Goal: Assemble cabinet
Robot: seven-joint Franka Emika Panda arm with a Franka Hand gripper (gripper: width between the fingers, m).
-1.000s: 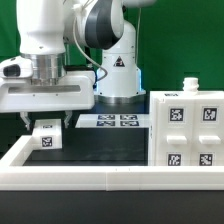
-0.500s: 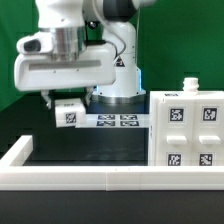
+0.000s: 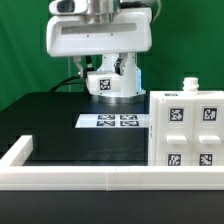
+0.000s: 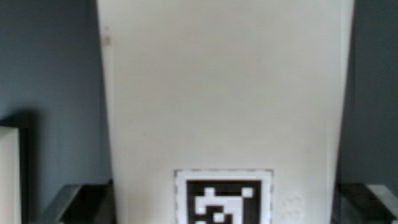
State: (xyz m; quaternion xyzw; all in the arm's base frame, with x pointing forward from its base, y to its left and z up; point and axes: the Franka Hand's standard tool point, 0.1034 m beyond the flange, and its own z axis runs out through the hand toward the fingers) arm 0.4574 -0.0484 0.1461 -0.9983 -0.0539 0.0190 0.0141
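In the transfer step, my jaws grip a white tagged block point(image 3: 103, 83) high above the surface point(image 3: 50, 125), with the cabinet point(image 3: 190, 130) well below and aside of them; next, I judge, comes aligning the block over that cabinet.

The black table point(image 3: 55, 120) carries the marker board point(image 3: 115, 121) lying flat just past its middle, toward one o'clock, and the cabinet point(image 3: 190, 130) standing at three o'clock. A low white border rail point(image 3: 90, 177) runs along the six o'clock edge and turns back at nine.
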